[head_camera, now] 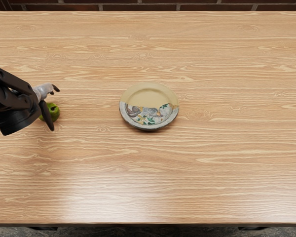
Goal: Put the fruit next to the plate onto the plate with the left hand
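Left hand (pixel 25 106): at the table's (pixel 212 163) left edge, against the fruit — grasping or not, cannot tell
Fruit (pixel 54 111): green, on the table, well left of the plate
Plate (pixel 149 105): mid-table

The table (pixel 227 163) fills nearly the whole frame. The plate (pixel 149 94) sits on it just above the frame's centre. The fruit (pixel 54 110) lies on the table at the middle left, well apart from the plate. The left hand (pixel 19 106) comes in at the left edge, overlapping the fruit's left side. A wall (pixel 138 6) runs along the top edge, behind the table.
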### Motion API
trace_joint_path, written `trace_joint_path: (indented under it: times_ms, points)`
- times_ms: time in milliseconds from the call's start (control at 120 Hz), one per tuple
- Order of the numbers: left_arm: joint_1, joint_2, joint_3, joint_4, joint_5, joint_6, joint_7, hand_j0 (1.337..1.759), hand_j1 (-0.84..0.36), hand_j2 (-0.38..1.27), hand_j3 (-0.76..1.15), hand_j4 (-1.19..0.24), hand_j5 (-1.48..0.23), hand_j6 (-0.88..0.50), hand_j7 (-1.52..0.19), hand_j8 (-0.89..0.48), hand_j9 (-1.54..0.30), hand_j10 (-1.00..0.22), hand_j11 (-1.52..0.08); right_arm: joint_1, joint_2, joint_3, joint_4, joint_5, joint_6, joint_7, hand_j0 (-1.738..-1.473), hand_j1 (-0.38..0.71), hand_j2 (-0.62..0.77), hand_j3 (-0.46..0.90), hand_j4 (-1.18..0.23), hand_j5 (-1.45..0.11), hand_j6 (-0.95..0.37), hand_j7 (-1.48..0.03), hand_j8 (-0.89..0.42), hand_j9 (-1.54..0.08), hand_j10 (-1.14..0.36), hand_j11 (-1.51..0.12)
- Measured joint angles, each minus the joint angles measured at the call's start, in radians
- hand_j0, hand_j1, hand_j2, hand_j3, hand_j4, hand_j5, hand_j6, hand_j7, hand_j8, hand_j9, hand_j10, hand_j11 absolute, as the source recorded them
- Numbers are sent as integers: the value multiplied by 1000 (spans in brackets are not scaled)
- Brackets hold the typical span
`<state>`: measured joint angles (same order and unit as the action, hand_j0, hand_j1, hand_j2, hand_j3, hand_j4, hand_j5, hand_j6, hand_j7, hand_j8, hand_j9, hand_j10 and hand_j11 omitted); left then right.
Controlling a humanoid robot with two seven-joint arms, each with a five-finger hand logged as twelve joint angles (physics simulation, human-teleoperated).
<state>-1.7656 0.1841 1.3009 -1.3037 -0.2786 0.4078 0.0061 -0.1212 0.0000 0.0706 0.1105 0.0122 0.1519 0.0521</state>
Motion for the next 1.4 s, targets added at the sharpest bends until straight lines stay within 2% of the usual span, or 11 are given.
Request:
trace_joint_path:
  times_ms: [283,475,583,625,750,833,1017,1150,1250,1308,1400]
  points:
    - [14,0,-1,1,-2,0,0,1658,90,44,0,-217,-281,-217,-281,-217,-281,-217,-281,0,0,0,0,0,0,0,-1658,-331,-3,0,-15,-20,-15,-20,-15,-20,-15,-20]
    - [15,-1,-2,1,-6,0,0,1658,-26,63,0,-313,-407,-313,-407,-313,-407,-313,-407,0,0,0,0,0,0,0,-1658,-331,-3,0,-15,-20,-15,-20,-15,-20,-15,-20]
    - [14,-13,-5,-1,-21,-4,2,1658,-221,85,0,-476,-605,-476,-605,-366,-609,-417,-613,0,0,0,0,0,0,0,-1658,-331,-3,0,-15,-20,-15,-20,-15,-20,-15,-20]
    - [14,-18,-6,-2,-26,-7,1,1655,-264,82,0,-540,-696,-428,-702,-303,-709,-374,-720,0,0,0,0,0,0,0,-1658,-331,-3,0,-15,-20,-15,-20,-15,-20,-15,-20]
    - [12,-18,-9,-4,-32,-13,-1,1650,-353,276,0,-653,-904,-298,-909,-173,-918,-297,-940,0,0,0,0,0,0,0,-1658,-331,-3,0,-15,-20,-15,-20,-15,-20,-15,-20]
    - [11,-17,-11,-5,-31,-16,0,1645,-420,395,0,-612,-1014,-241,-1007,-109,-1004,-266,-1033,0,0,0,0,0,0,0,-1658,-331,-3,0,-15,-20,-15,-20,-15,-20,-15,-20]
    - [-14,-7,-22,-24,-41,-26,4,1637,-392,336,0,-568,-1158,-187,-1124,-76,-1121,-269,-1164,0,0,0,0,0,0,0,-1658,-331,-3,0,-15,-20,-15,-20,-15,-20,-15,-20]
    - [-117,59,-62,-47,-73,-71,4,1637,-356,353,0,-591,-1172,-203,-1152,-93,-1163,-365,-1213,0,0,0,0,0,0,0,-1658,-331,-3,0,-15,-20,-15,-20,-15,-20,-15,-20]
    - [-148,62,-157,-37,-89,-130,6,1637,-317,334,0,-616,-1161,-205,-1157,-157,-1175,-409,-1230,0,0,0,0,0,0,0,-1658,-331,-3,0,-15,-20,-15,-20,-15,-20,-15,-20]
    - [-147,42,-242,-5,-91,-147,7,1638,-262,241,0,-642,-1166,-241,-1159,-190,-1185,-457,-1235,0,0,0,0,0,0,0,-1658,-331,-3,0,-15,-20,-15,-20,-15,-20,-15,-20]
    - [-131,-38,-370,67,-87,-162,7,1640,-232,279,0,-670,-1178,-266,-1161,-228,-1199,-479,-1240,0,0,0,0,0,0,0,-1658,-331,-3,0,-15,-20,-15,-20,-15,-20,-15,-20]
